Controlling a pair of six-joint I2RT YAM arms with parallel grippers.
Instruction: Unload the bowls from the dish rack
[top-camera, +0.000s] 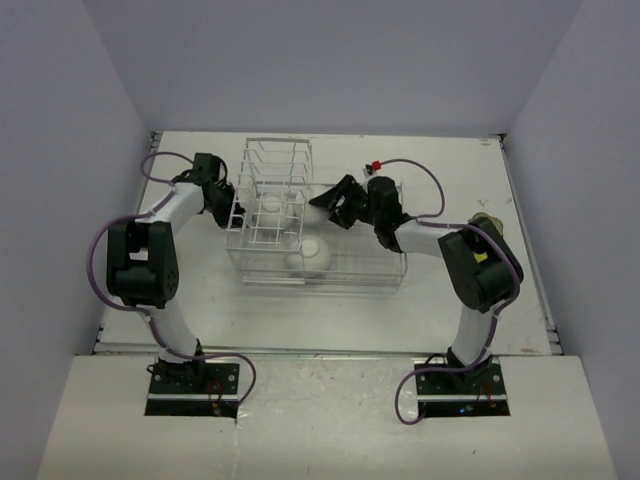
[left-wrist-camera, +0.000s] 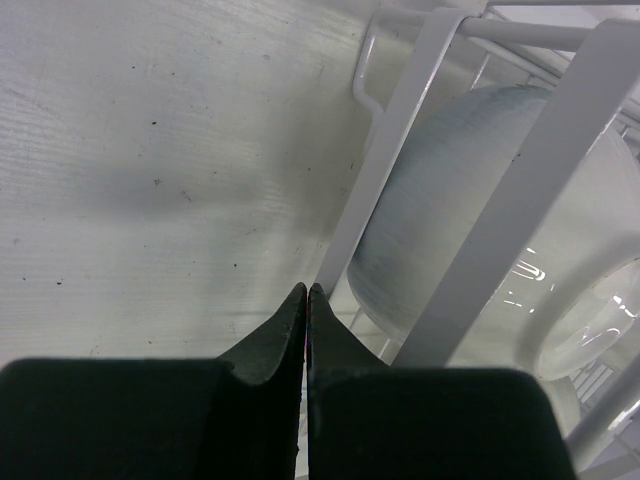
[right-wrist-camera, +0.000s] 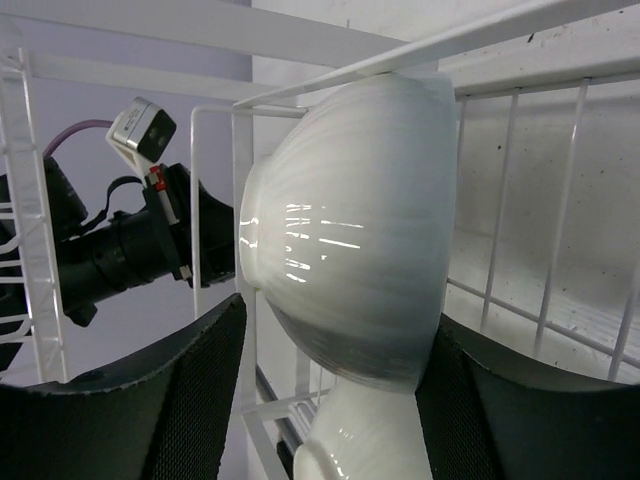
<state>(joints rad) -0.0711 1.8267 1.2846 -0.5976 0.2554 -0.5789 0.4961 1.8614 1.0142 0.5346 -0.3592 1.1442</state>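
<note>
The white wire dish rack (top-camera: 360, 272) stands mid-table. Inside it a white bowl (top-camera: 317, 253) lies low, and another white bowl (top-camera: 272, 205) stands on edge in the slotted section. My right gripper (top-camera: 325, 200) reaches in from the right. In the right wrist view its jaws (right-wrist-camera: 340, 312) straddle a white bowl (right-wrist-camera: 350, 220) that stands on edge: the right pad (right-wrist-camera: 470, 400) lies against the rim side, and a thin gap shows at the left pad (right-wrist-camera: 195, 400). A second white bowl (right-wrist-camera: 365, 440) sits below. My left gripper (left-wrist-camera: 307, 288) is shut and empty, just outside the rack's left wall (left-wrist-camera: 400, 130), beside a bowl (left-wrist-camera: 450, 190).
A brownish round thing (top-camera: 487, 224), with a bit of yellow below it, sits at the right, partly hidden by my right arm. A small red piece (top-camera: 376, 165) sits on my right wrist. Grey walls close in the table on three sides.
</note>
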